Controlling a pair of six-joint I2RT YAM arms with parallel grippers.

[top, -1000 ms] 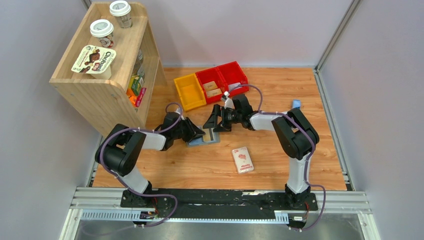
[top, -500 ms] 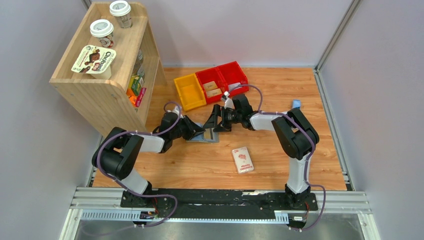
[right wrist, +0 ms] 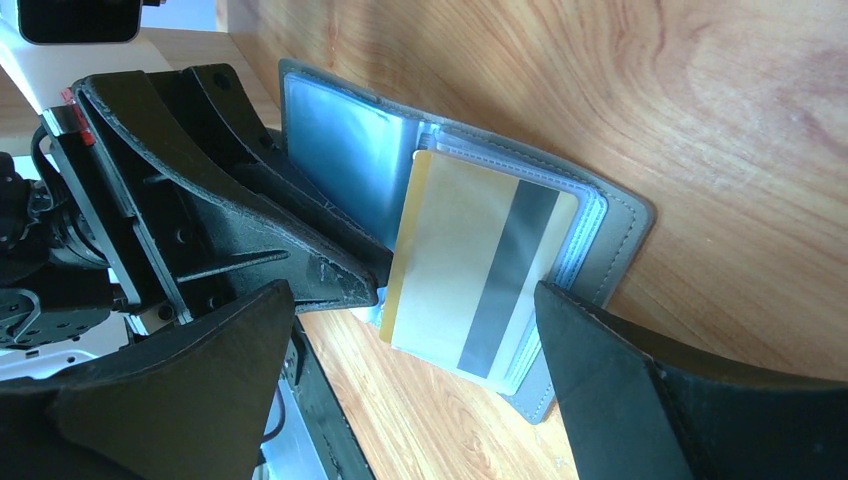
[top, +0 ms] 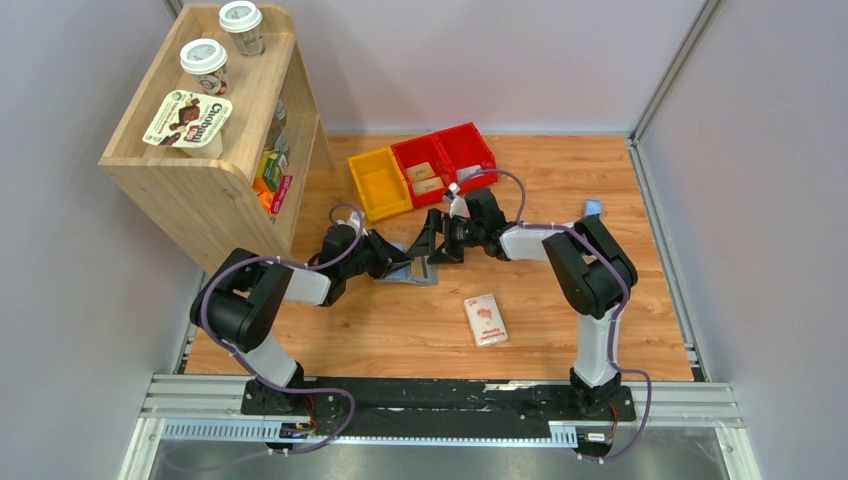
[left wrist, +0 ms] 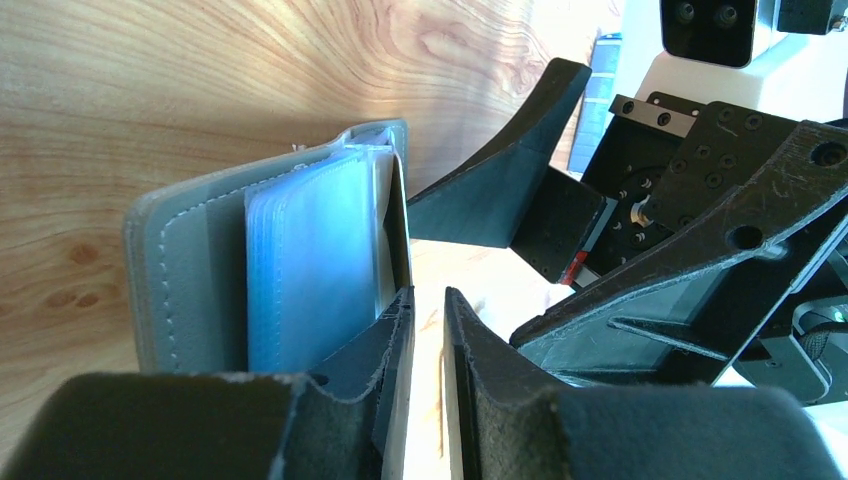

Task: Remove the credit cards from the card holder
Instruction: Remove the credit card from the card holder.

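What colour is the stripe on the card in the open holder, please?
Dark grey, across the tan card; the right wrist view shows it best.

The card holder (right wrist: 350, 160) lies open on the wood, just 9 o'clock of the table's middle; grey stitched cover, pale blue pockets; a tan credit card (right wrist: 480, 265) with a dark stripe rests on its 4 o'clock half, partly pulled out.
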